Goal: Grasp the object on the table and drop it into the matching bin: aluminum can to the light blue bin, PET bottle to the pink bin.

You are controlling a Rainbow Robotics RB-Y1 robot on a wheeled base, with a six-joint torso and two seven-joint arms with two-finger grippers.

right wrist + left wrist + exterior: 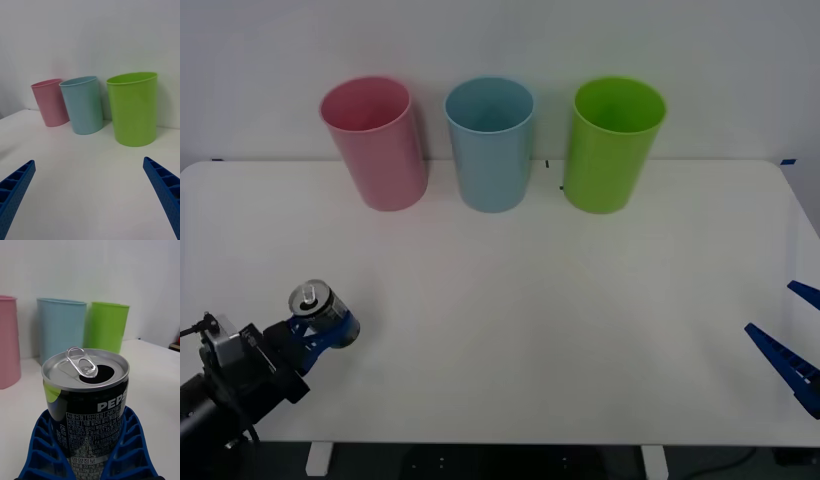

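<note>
Aluminum can [313, 300] work is what I am running, so I start with the biggest thing. I see the table [510, 330], wide, white and flat, with rounded corners.

At its far edge stand three tall bins in a row. The pink bin [375, 143] is on the left, the light blue bin [491, 143] is in the middle, and a lime green bin [614, 143] is on the right. All three stand upright and near each other, with small gaps between them.

My left gripper [330, 330] is at the near left part of the table, well apart from the bins. Its blue ribbed fingers [129, 442] are closed around the can, one on each side, holding it upright. In the left wrist view the can is dark with white letters. It has a shiny silver top, the tab is lifted and the hole is open.

My right gripper [792, 350] is at the near right edge of the table. Its jaws are spread wide and hold nothing.
</note>
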